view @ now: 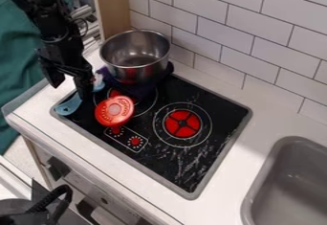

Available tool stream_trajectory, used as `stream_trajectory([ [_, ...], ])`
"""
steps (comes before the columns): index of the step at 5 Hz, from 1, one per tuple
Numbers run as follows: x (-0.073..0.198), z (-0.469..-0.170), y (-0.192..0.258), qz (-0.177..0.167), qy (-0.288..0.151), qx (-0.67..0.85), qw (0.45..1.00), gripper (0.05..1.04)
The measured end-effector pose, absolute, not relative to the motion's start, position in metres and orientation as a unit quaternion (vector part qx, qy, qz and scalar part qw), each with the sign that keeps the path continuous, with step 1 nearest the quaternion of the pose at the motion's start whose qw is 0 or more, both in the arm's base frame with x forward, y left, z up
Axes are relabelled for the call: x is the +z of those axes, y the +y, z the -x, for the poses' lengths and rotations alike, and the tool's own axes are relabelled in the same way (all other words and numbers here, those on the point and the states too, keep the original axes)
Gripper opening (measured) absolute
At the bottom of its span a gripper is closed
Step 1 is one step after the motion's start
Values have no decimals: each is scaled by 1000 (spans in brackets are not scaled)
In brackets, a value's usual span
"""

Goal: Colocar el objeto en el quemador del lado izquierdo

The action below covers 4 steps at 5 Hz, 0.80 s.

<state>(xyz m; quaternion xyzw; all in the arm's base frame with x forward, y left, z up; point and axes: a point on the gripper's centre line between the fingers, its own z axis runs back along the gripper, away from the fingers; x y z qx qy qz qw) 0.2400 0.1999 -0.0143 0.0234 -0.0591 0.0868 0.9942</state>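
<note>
At the upper left, my gripper [69, 81] hangs over the stove's left corner, open, with its two fingers apart. The right finger is close to a light blue spoon-like utensil [69, 105]; whether they touch I cannot tell. A round red object [115, 110] lies to the right of the utensil, over part of the left burner [148, 105]. Behind it, a steel pot [135, 60] stands upright on or against a dark purple cloth [144, 86] at the stove's back left, partly hiding that burner.
The black stovetop [211, 102] has another burner with a red centre [182, 124] on its right. A grey sink [281, 181] lies at the lower right. White wall tiles [256, 32] rise behind the counter, and a wooden panel [112, 6] stands behind the pot.
</note>
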Motion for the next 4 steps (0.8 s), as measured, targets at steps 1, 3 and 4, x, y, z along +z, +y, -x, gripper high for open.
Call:
stream_trajectory([
  [1, -22, -249, 202, -19, -66, 87, 994, 1009],
  [3, -35, -262, 200, -18, -59, 89, 994, 1009],
  [4, -42, -265, 200, -10, -52, 99, 994, 958],
])
